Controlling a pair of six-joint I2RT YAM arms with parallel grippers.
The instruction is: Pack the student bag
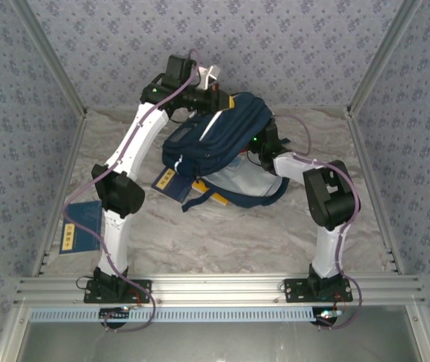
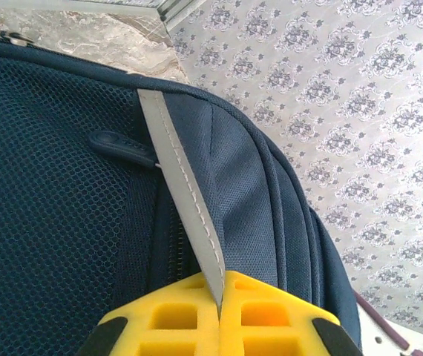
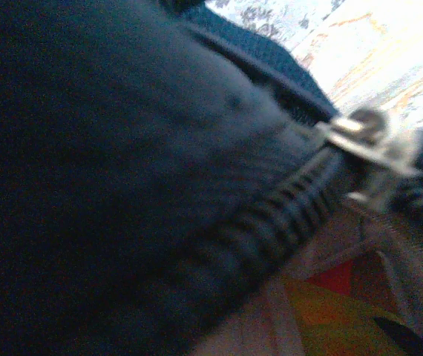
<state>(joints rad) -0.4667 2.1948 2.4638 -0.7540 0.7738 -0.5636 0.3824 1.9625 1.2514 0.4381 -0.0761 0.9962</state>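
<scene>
The student bag [image 1: 213,137], navy with a white stripe, lies across the middle of the table. In the left wrist view its mesh side [image 2: 56,208] and the grey-white stripe trim [image 2: 178,174] are close up. My left gripper [image 2: 220,304] is shut on that stripe between its yellow fingers [image 2: 174,319], and it sits at the bag's far upper end [image 1: 206,92]. My right gripper [image 1: 263,151] reaches into the bag's open mouth from the right. The right wrist view is dark and blurred, with bag fabric, a zipper [image 3: 293,200] and a metal pull [image 3: 367,137]; one yellow finger shows at the lower right.
A blue book with a yellow label [image 1: 168,181] pokes out from under the bag's near edge, beside a strap [image 1: 234,200]. Another blue book [image 1: 79,226] lies at the left, by the left arm. Something red is inside the open bag, and something yellow lies at the bag's near edge.
</scene>
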